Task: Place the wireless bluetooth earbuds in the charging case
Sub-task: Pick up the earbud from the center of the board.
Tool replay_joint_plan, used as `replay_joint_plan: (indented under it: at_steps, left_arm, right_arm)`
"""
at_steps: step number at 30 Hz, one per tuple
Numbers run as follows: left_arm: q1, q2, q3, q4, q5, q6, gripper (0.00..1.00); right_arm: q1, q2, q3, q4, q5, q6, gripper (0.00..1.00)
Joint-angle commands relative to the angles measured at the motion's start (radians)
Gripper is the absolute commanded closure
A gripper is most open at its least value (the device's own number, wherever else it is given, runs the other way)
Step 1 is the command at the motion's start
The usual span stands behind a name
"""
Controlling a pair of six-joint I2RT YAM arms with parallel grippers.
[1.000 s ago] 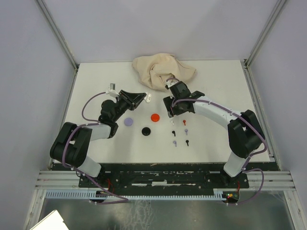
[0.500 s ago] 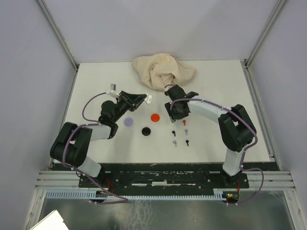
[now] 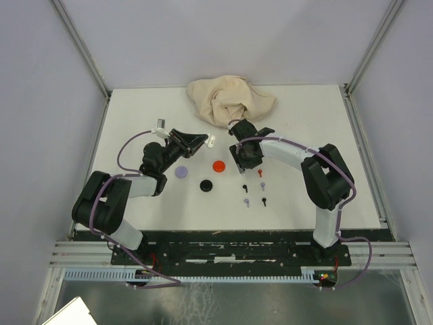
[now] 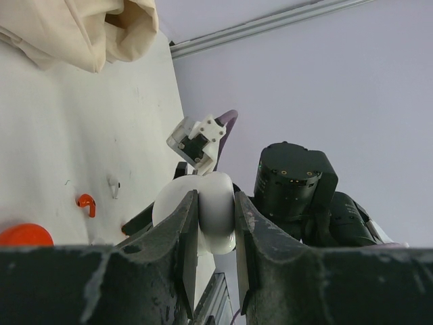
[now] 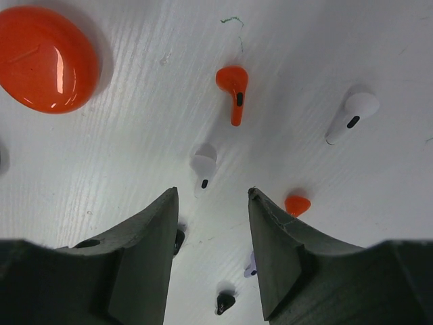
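Observation:
My left gripper (image 4: pixel 216 200) is shut on a white rounded charging case (image 4: pixel 218 218), held above the table left of centre (image 3: pixel 210 141). My right gripper (image 5: pixel 211 195) hangs open just over the scattered earbuds, with nothing between its fingers. Below it lie a pale earbud (image 5: pixel 203 165), a red earbud (image 5: pixel 233 82), a white earbud (image 5: pixel 352 112), another red one (image 5: pixel 295 204) and a black one (image 5: pixel 225 302). From above, the right gripper (image 3: pixel 243 161) sits at the top of the earbud cluster, near the red earbud (image 3: pixel 260 173).
A red disc (image 3: pixel 218 165), a lavender disc (image 3: pixel 181 172) and a black disc (image 3: pixel 206 184) lie between the arms. A crumpled beige cloth (image 3: pixel 230 100) lies at the back of the white table (image 3: pixel 311 115). Grey walls enclose the table.
My right gripper has moved down over the earbuds, and its jaws have narrowed. The left gripper and case have not moved.

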Motion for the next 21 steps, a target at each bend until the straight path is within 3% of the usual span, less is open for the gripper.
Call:
replay_joint_plan:
  at_steps: [1,21]
  left_arm:
    - [0.005,0.004,-0.007,0.077,0.012,-0.049,0.97]
    - [0.027,-0.011,-0.042,0.104,0.026,-0.064,0.97]
  right_arm:
    - [0.008,0.018,0.050,-0.005,-0.008,0.014,0.46]
    - [0.022,0.090,0.090,-0.009,-0.007,0.034,0.55]
